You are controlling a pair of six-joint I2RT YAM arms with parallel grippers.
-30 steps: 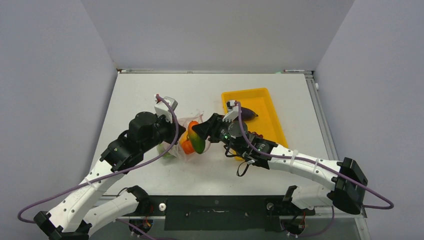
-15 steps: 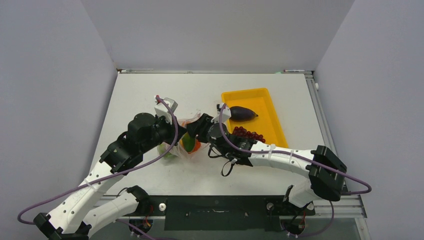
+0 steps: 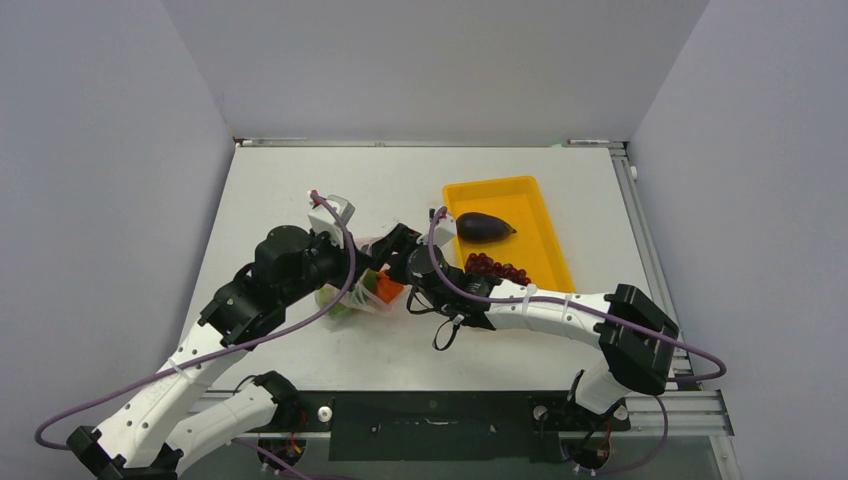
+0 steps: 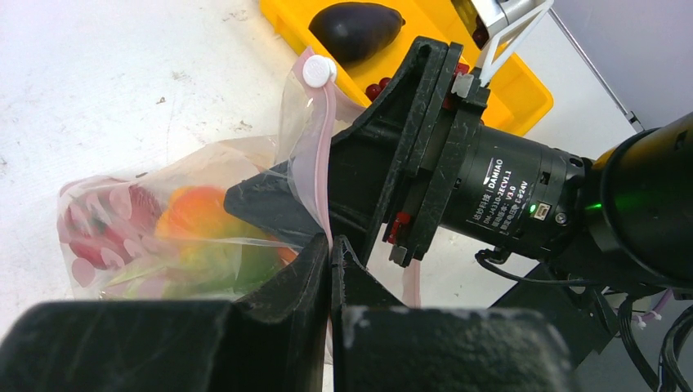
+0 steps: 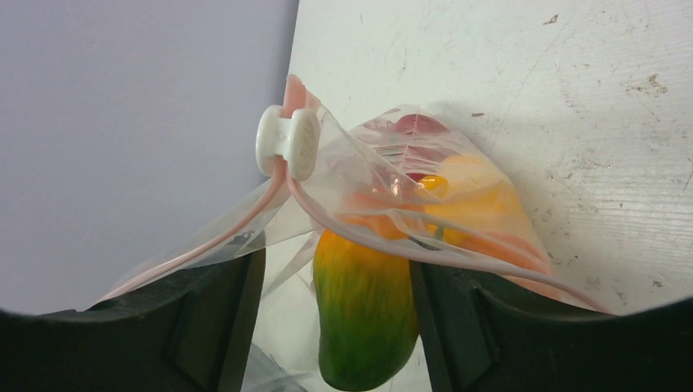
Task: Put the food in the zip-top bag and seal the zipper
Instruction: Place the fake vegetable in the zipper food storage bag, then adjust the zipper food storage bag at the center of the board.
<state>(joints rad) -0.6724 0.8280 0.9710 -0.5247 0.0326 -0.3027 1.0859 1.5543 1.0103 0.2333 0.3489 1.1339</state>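
The clear zip-top bag point(image 3: 362, 290) lies left of centre with orange, red and green food point(image 4: 196, 216) inside. My left gripper point(image 4: 330, 245) is shut on the pinkish-red zipper point(image 4: 320, 155) strip, holding the mouth up. A white slider point(image 5: 288, 143) sits at the strip's end. My right gripper point(image 5: 335, 286) reaches into the bag mouth, jaws apart. A green-orange mango point(image 5: 364, 310) lies between them, against the right finger with a gap on the left. A dark eggplant point(image 3: 483, 227) and red grapes point(image 3: 495, 268) remain in the yellow tray point(image 3: 530, 195).
The yellow tray sits right of the bag, close behind my right arm's wrist motor point(image 4: 523, 192). The two arms crowd together over the bag. Grey walls enclose the white table point(image 3: 300, 180) on three sides.
My right gripper has pushed left into the bag mouth with the mango, and its jaws have widened around it. The left gripper has stayed shut on the strip.
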